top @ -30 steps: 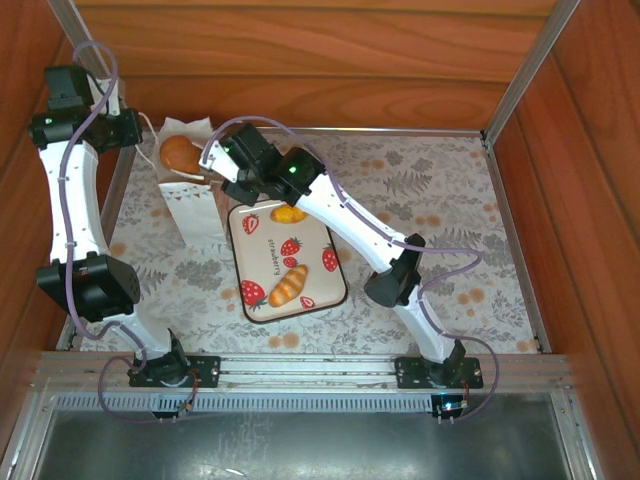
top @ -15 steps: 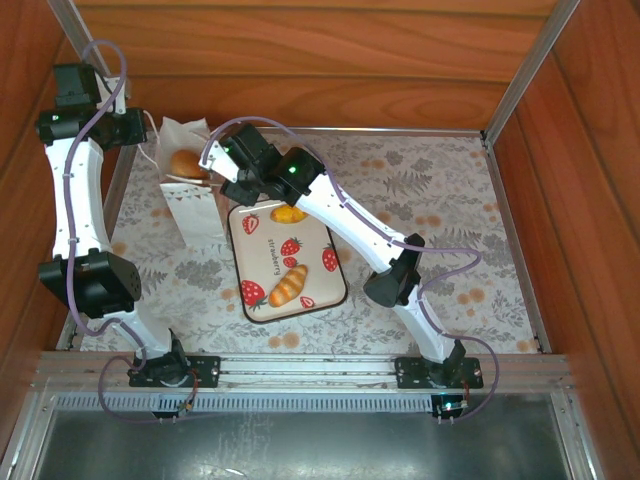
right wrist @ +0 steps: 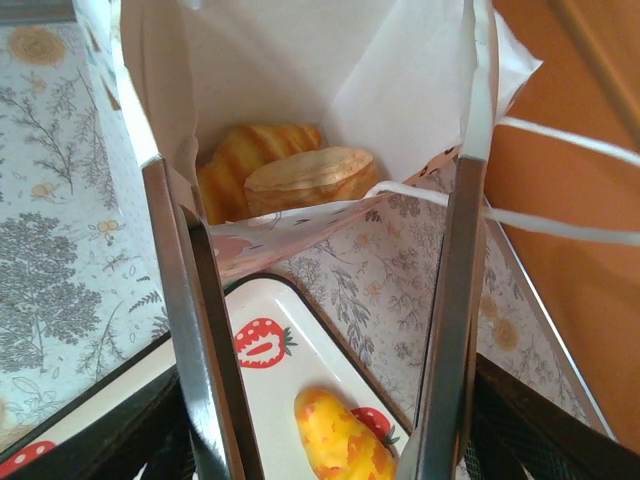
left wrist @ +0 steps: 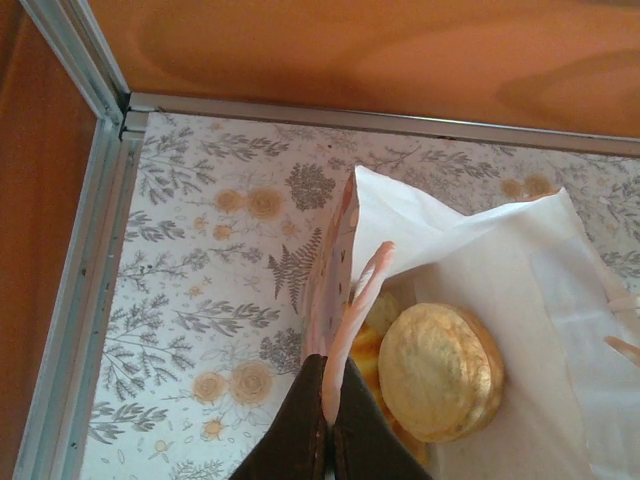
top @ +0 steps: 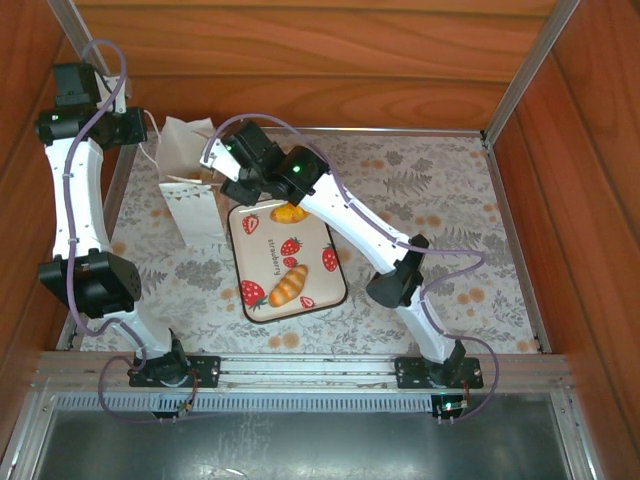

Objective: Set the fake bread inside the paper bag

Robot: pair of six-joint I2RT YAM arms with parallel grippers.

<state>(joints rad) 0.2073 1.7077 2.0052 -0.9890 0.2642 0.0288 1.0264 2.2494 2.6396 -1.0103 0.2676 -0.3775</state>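
The round bun (left wrist: 440, 372), earlier at the mouth of the paper bag (top: 195, 205), is now sunk inside. The right gripper (right wrist: 315, 140) is spread wide, empty; the bag's handle is pinched by the left gripper (left wrist: 330, 390).

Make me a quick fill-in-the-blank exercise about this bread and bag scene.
The left gripper is ____ on the paper bag's handle.
The right gripper, at the bag's mouth, is ____.
The round bun lies ____ the paper bag.
On the strawberry tray lie ____ pastries.
Missing words: shut, open, inside, two.
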